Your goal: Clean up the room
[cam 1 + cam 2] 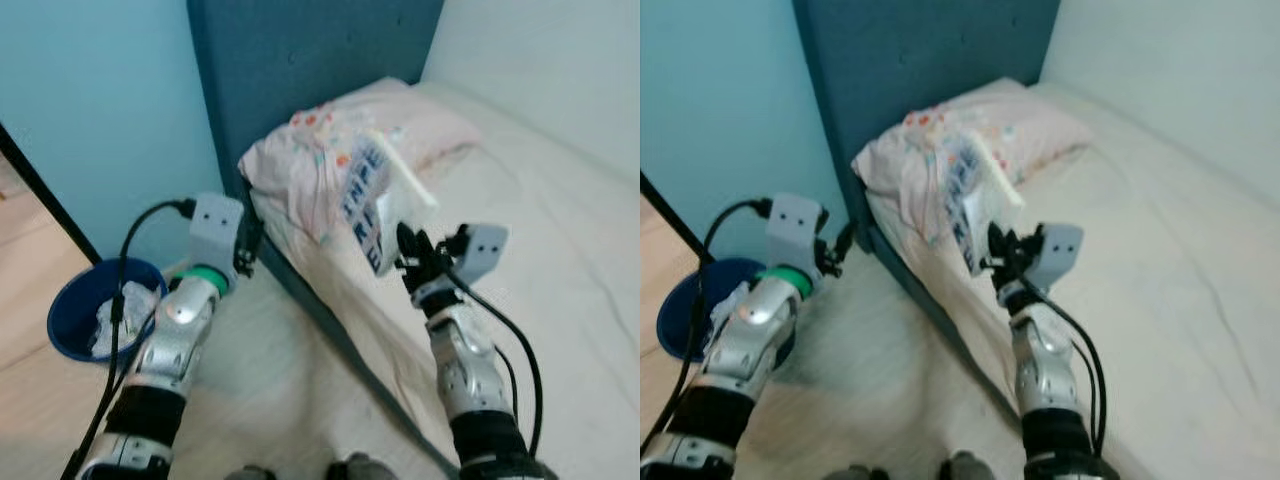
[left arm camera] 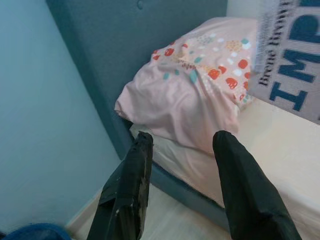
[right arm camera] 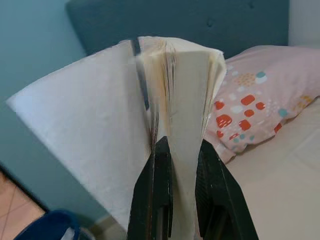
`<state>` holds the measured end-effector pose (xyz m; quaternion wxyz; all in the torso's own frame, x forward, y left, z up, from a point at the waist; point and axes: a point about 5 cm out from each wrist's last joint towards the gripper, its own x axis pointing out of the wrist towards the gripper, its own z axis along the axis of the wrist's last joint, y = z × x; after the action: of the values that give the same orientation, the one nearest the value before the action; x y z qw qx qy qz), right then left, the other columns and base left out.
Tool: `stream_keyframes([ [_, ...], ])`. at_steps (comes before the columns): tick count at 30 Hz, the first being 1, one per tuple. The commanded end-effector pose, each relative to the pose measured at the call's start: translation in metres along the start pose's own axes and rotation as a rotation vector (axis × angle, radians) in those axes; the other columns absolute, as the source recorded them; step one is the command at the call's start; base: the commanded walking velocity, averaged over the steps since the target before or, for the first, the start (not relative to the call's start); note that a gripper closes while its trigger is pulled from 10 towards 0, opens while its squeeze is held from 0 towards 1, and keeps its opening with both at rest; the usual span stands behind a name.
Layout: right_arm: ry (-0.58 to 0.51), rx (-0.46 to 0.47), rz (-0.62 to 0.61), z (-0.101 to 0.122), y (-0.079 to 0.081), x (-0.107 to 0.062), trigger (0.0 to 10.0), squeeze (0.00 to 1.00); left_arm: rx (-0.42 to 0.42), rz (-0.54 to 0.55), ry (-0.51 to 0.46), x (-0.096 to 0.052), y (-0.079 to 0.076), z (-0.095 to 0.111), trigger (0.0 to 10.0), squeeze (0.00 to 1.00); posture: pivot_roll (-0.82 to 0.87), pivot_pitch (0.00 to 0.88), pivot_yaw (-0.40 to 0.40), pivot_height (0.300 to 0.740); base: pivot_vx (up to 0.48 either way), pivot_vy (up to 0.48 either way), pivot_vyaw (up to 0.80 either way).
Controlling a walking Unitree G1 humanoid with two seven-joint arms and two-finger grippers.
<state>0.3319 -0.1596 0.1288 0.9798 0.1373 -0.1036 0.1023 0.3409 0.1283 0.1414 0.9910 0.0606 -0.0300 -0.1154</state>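
The right gripper (image 3: 181, 165) is raised over the bed's near edge, just short of the pillow, and it has a paperback book (image 1: 372, 200) pinched between its two black fingers (image 3: 156, 190). The jaws press together on the lower part of the page block, one finger on either side, so the book stands up above the fingertips with its pages fanned slightly and its white cover swung out to one side. The cover with the blue lettering faces the left gripper.

The pillow (image 1: 320, 150) with red and teal spots lies at the head of the mattress (image 1: 560, 250), against the dark blue headboard (image 1: 300, 60).

The left gripper (image 2: 182, 160) hangs off the bed's side, over the pale floor, pointing towards the corner where pillow and headboard meet. Its jaws are spread apart with nothing between them.

On the floor by the turquoise wall stands a blue bin (image 1: 70, 310) with crumpled white paper (image 1: 125, 305) inside
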Motion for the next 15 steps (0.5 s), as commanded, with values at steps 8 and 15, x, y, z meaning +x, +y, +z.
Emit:
stream_keyframes([
  [8,-0.026,0.002,-0.031,0.0046,-0.0079,-0.0021,10.0,0.00,-0.010,-0.017,0.015,-0.0006,-0.0048,-0.0041,10.0,0.00,0.01,0.058,0.075,0.724,0.467,0.000,-0.38],
  [15,-0.023,0.004,-0.031,0.0043,-0.0078,-0.0019,10.0,0.00,-0.024,-0.018,0.019,-0.0006,-0.0052,-0.0042,10.0,0.00,0.01,0.058,0.075,0.724,0.000,0.000,-0.76],
])
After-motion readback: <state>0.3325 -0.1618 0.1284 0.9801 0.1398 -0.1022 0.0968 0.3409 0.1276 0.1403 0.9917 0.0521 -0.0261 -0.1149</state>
